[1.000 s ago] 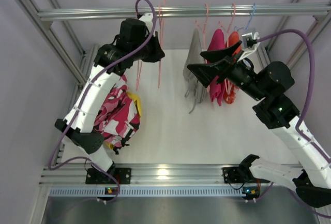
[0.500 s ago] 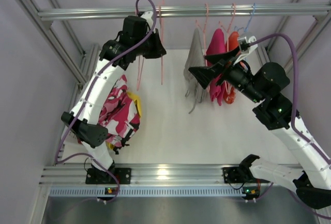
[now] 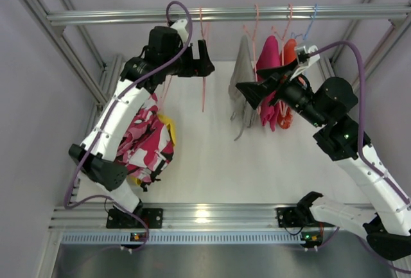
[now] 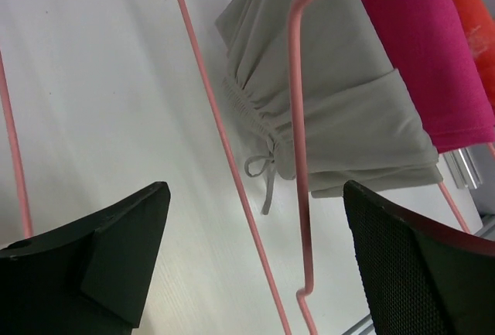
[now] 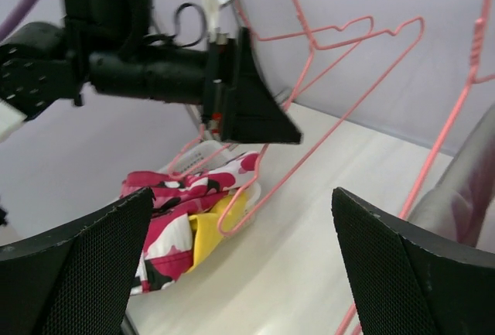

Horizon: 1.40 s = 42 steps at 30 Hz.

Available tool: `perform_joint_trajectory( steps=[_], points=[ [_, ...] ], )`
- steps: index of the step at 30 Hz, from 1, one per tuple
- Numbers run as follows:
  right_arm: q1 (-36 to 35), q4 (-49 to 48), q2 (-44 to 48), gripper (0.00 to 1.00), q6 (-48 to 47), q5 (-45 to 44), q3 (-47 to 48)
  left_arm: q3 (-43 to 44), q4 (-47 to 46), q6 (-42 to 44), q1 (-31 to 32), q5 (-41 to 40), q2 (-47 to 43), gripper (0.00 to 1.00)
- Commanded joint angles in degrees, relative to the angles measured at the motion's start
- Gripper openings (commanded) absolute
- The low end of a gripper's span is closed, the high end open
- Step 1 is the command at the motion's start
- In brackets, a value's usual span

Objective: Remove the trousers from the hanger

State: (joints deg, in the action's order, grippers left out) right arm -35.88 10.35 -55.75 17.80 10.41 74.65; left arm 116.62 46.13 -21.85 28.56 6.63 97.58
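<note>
Under far rail (image 3: 128,16), grey trousers (image 4: 332,118) hang on pink hanger (image 4: 296,141); patterned pair (image 3: 144,140) down on surface (image 3: 212,156), left. Both apart, empty: left tool (image 3: 207,60), right tool (image 3: 247,79). Pinch grey cloth low, pull near slowly.

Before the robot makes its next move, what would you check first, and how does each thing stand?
1. The left tool is open and empty: ok.
2. The right tool is open and empty: ok.
3. The grey trousers hang beside the right tool: ok.
4. The pile of removed trousers lies at the left of the table, away from the rail: ok.
5. All trousers off the rail: not ok; grey trousers, magenta trousers and orange trousers hang there.
6. Whether the grey trousers will slide off freely: cannot tell.
</note>
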Motion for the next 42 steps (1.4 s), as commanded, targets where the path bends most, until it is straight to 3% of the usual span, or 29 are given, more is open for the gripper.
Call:
perform_joint_trajectory(
  steps=[1, 5, 9, 12, 15, 23, 34, 42],
  points=[
    [3.7, 0.0, 0.1, 0.95, 1.4, 0.5, 0.6, -5.7, -14.6, 2.9, -0.2, 2.9, -11.2, 0.99],
    [10.1, 0.2, -0.5, 0.89, 4.5, 7.3, 1.3, -10.3, -21.1, 7.8, -0.1, 4.4, -20.4, 0.99],
    [15.9, 2.2, -4.8, 0.84, 7.0, 18.8, 5.4, -11.1, -20.8, 16.8, -0.1, 7.3, -26.9, 0.99],
    [19.8, 1.0, -9.0, 0.72, 13.2, 28.0, 7.2, -12.3, -16.6, 21.1, -0.1, 6.5, -28.5, 0.99],
    [20.8, -1.2, -12.6, 0.58, 16.1, 31.1, 8.2, -16.9, -14.8, 24.5, -0.2, 6.1, -31.4, 0.99],
    [21.5, -3.4, -17.4, 0.54, 16.4, 25.2, 8.8, -20.3, -15.5, 24.9, -0.1, 2.2, -36.6, 0.99],
    [21.4, -2.6, -13.5, 0.56, 12.4, 23.9, 9.2, -23.3, -16.1, 24.5, -0.2, 1.9, -38.1, 0.99],
    [20.5, 0.6, -14.8, 0.58, 8.7, 15.1, 8.6, -23.4, -16.9, 25.6, -0.1, 1.5, -38.5, 0.99]
  ],
)
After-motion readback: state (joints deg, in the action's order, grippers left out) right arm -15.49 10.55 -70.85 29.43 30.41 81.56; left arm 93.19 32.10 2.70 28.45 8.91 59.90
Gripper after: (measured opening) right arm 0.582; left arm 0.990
